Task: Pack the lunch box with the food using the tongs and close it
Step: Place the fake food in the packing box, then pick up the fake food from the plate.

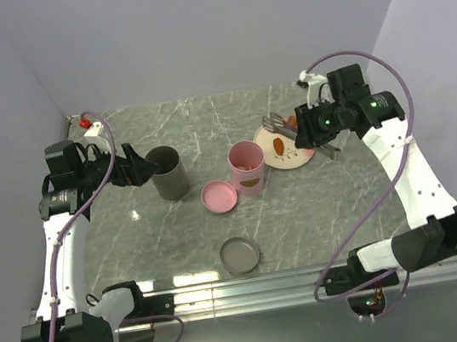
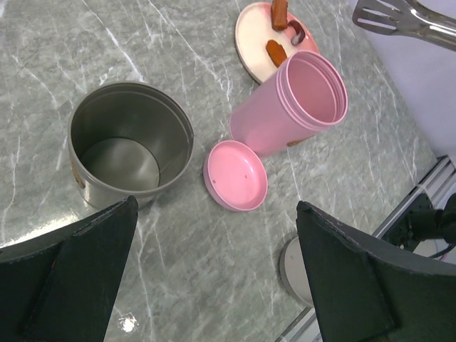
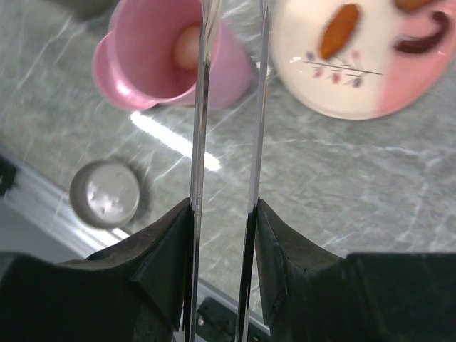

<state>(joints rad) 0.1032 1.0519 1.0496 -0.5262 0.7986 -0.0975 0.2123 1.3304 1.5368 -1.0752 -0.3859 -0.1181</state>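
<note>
The pink lunch box (image 1: 247,169) stands open mid-table, with a reddish-brown piece of food (image 3: 187,46) inside. Its pink lid (image 1: 219,196) lies flat beside it on the left. More food (image 1: 279,143) lies on the round plate (image 1: 295,158) to its right. My right gripper (image 3: 223,206) is shut on the tongs (image 3: 201,107); their two thin arms stand apart between my fingers (image 3: 164,242) and reach over the box and the plate's edge. Over at the far left, my left gripper (image 2: 216,206) is open with nothing in it, beside the grey canister.
A grey canister (image 1: 169,173) stands open left of the lunch box, right beside my left gripper (image 1: 137,166). Its grey lid (image 1: 239,255) lies near the front rail. Something red shows at the back left corner.
</note>
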